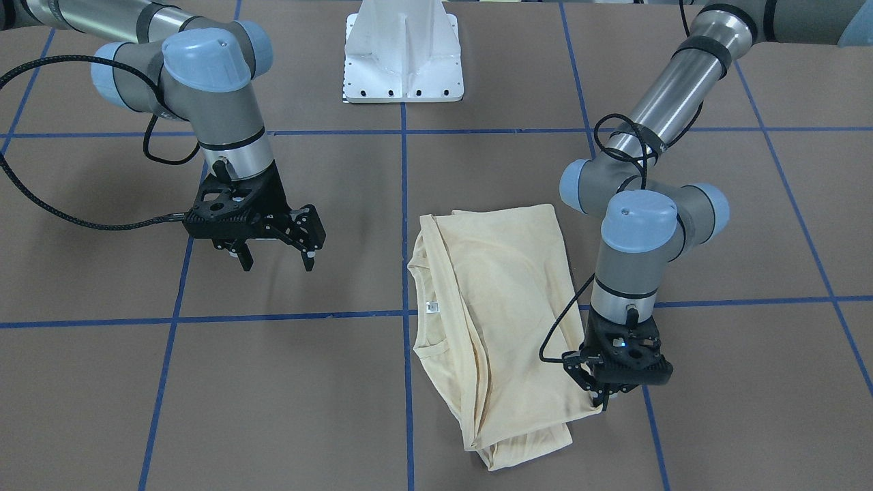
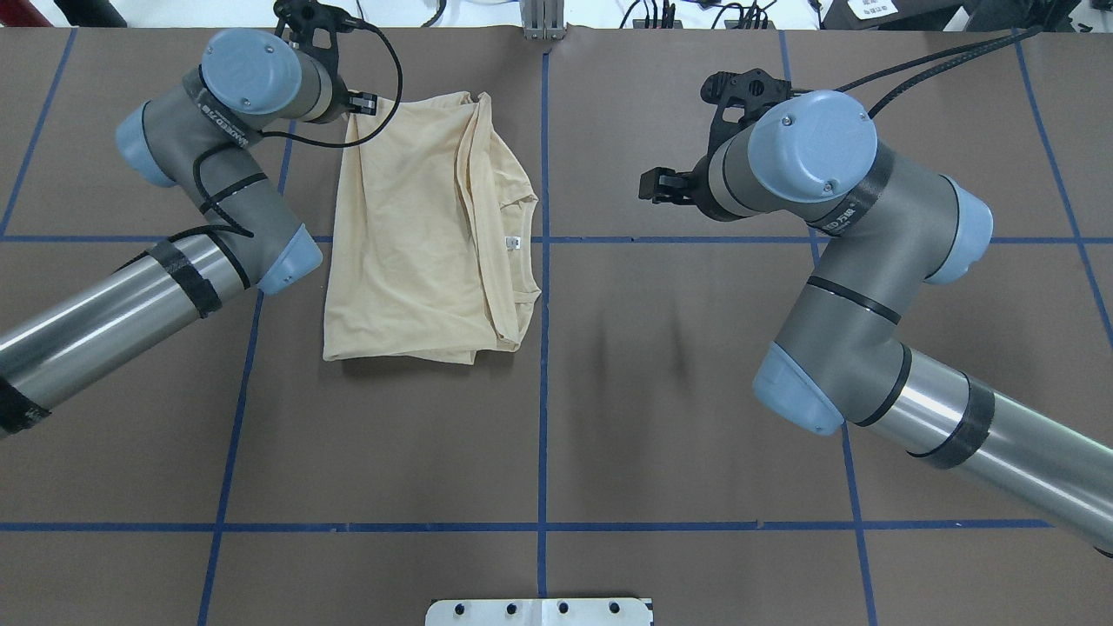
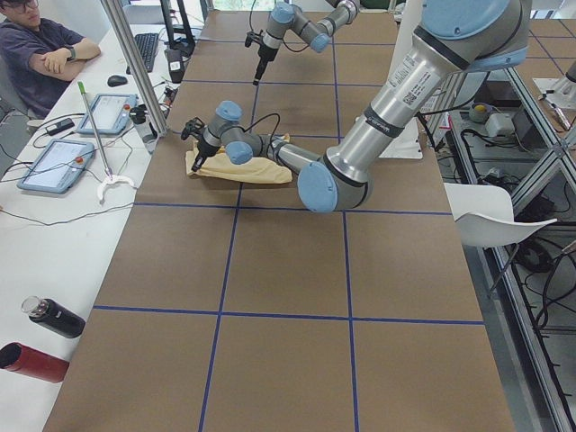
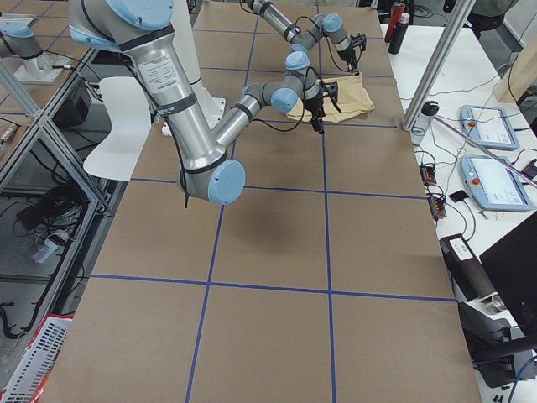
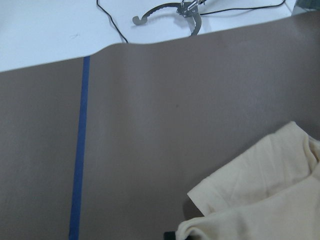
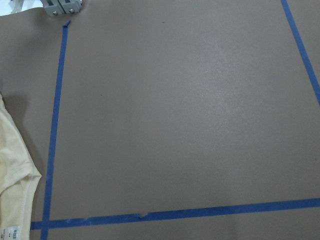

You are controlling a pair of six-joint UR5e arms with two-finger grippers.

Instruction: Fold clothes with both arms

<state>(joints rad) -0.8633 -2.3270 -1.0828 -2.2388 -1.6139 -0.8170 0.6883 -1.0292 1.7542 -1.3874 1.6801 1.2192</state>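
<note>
The cream-yellow T-shirt [image 1: 491, 314] lies folded on the brown table, its white neck label [image 1: 431, 307] showing and its print hidden. It also shows in the overhead view [image 2: 417, 235]. My left gripper [image 1: 601, 399] is a little above the table at the shirt's corner nearest the operators' side and is shut on the fabric there. In the left wrist view that corner [image 5: 265, 190] bunches up at the lower right. My right gripper [image 1: 278, 259] is open and empty. It hangs above bare table, well clear of the shirt's collar side. The collar edge [image 6: 12, 165] shows in the right wrist view.
The white pedestal base [image 1: 404, 54] stands at the robot's side of the table. Blue tape lines [image 1: 406, 170] cross the brown surface. An operator [image 3: 45, 54], tablets and two bottles [image 3: 54, 317] sit along the white bench past the table's far edge.
</note>
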